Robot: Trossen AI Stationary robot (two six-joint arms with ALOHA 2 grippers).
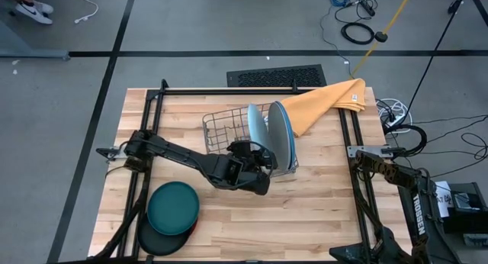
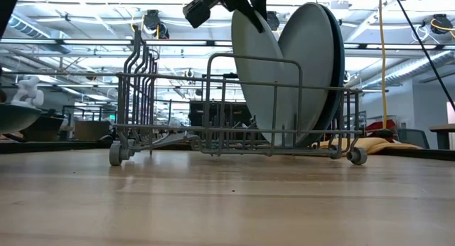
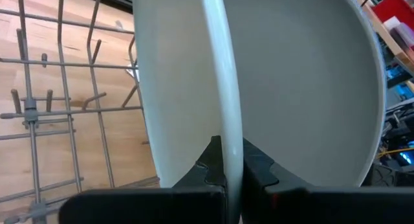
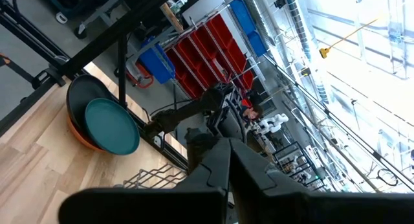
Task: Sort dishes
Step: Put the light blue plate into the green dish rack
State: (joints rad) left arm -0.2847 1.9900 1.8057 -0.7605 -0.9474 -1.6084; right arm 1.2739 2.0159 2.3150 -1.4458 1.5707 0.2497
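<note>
A wire dish rack stands mid-table with three large plates upright in it. The pale blue plate tilts away from the grey plate. A bright blue plate shows as a dark edge behind the grey one. My left gripper is shut on the pale blue plate. The dark teal plate tops a stack on the black plate, with a sliver of the orange-red plate, near the table's left near corner. My right gripper is shut and waits by the right edge. My left gripper pinches the pale blue plate by its rim, one finger on each face. It comes from above, slanting down, at the upper part of the rim. The plate stands tilted, its lower edge inside the rack.
A yellow-orange cloth lies on the table's far right part, touching the rack's far corner. The rack's left half holds empty wire slots. Bare wood lies near the front edge. The right arm sits by the right rail.
</note>
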